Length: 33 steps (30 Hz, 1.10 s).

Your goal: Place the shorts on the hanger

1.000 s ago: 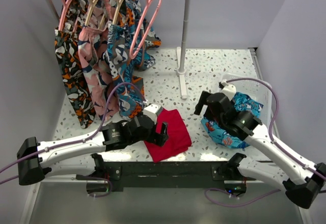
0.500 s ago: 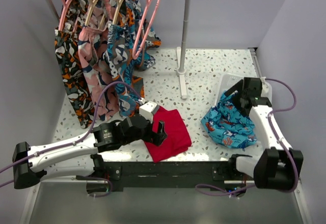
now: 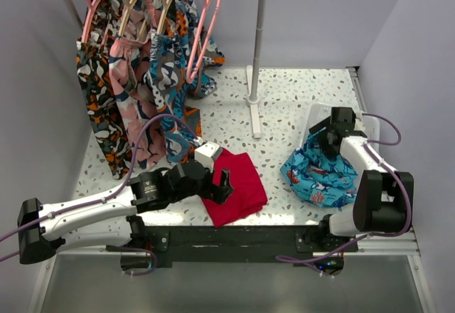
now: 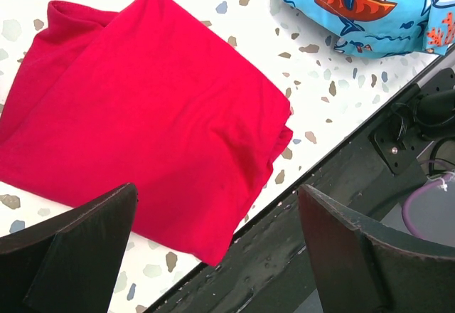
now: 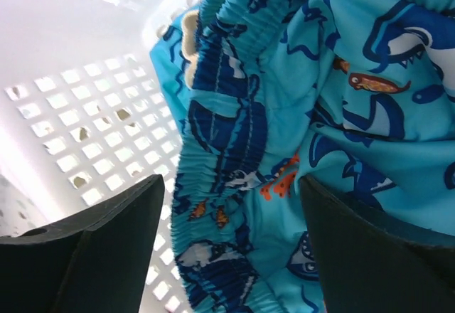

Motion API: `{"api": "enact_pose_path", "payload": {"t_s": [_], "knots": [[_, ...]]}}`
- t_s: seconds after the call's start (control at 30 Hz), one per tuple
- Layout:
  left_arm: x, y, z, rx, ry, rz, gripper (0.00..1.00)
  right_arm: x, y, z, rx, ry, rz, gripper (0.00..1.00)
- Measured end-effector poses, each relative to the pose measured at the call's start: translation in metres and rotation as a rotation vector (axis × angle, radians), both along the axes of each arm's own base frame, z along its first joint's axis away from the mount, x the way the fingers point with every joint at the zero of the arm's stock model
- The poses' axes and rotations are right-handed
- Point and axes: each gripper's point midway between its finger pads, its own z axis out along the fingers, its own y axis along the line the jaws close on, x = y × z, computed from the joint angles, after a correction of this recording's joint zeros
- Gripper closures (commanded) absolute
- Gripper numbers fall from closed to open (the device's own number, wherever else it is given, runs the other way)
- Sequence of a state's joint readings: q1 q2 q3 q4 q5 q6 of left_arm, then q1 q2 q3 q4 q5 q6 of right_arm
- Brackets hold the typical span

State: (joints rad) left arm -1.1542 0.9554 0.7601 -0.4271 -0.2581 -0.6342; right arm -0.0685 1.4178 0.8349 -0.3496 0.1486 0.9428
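The shorts (image 3: 318, 176), bright turquoise with a shark print, lie crumpled at the right of the table. My right gripper (image 3: 328, 138) is at their far edge, open. In the right wrist view its jaws straddle the gathered elastic waistband (image 5: 227, 135) of the shorts (image 5: 370, 99), fabric between them but not clamped. The pink hanger (image 3: 204, 32) hangs bare on the rail at the back left. My left gripper (image 3: 222, 182) hovers open over a red cloth (image 3: 238, 185); in the left wrist view nothing lies between the fingers of the left gripper (image 4: 217, 192).
A white perforated basket (image 3: 315, 117) stands behind the shorts, its wall (image 5: 78, 114) beside my right fingers. Several patterned shorts (image 3: 135, 85) hang on wooden hangers on the rail. The rack's post (image 3: 259, 43) rises mid-table. The black front rail (image 4: 341, 185) runs under the left gripper.
The right arm has swung from across the shorts to the back right and come down on their waistband by the basket. The left arm drew back slightly, then held still.
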Motion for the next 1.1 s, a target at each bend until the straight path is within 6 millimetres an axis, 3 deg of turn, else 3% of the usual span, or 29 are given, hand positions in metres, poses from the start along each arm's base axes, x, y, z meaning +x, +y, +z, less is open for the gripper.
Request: {"api": "enact_pose_path", "payload": {"t_s": [0.07, 0.17, 0.3, 0.37, 0.53, 0.67, 0.9, 1.1], "knots": [[0.0, 0.0, -0.001, 0.004, 0.001, 0.0, 0.0, 0.003, -0.001, 0.002, -0.005, -0.014, 0.003, 1.0], [0.001, 0.0, -0.003, 0.012, 0.004, 0.002, 0.0, 0.002, -0.003, 0.009, -0.02, -0.028, 0.002, 1.0], [0.002, 0.001, -0.002, 0.011, -0.002, 0.01, 0.0, -0.004, -0.005, 0.045, -0.053, -0.082, 0.028, 1.0], [0.003, 0.002, 0.0, 0.005, -0.01, 0.017, 0.0, -0.004, -0.004, 0.078, -0.07, -0.147, 0.047, 1.0], [0.007, 0.003, 0.023, -0.037, -0.046, 0.037, 0.0, -0.01, 0.007, 0.204, -0.105, -0.424, 0.145, 1.0], [0.012, 0.002, 0.053, -0.098, -0.09, 0.049, 0.0, -0.027, 0.03, 0.304, -0.098, -0.655, 0.27, 1.0], [0.018, 0.005, 0.089, -0.148, -0.146, 0.074, 0.0, -0.051, 0.064, 0.406, -0.043, -0.846, 0.44, 1.0], [0.019, 0.014, 0.111, -0.168, -0.185, 0.088, 0.0, -0.064, 0.096, 0.478, 0.063, -1.005, 0.585, 1.0]]}}
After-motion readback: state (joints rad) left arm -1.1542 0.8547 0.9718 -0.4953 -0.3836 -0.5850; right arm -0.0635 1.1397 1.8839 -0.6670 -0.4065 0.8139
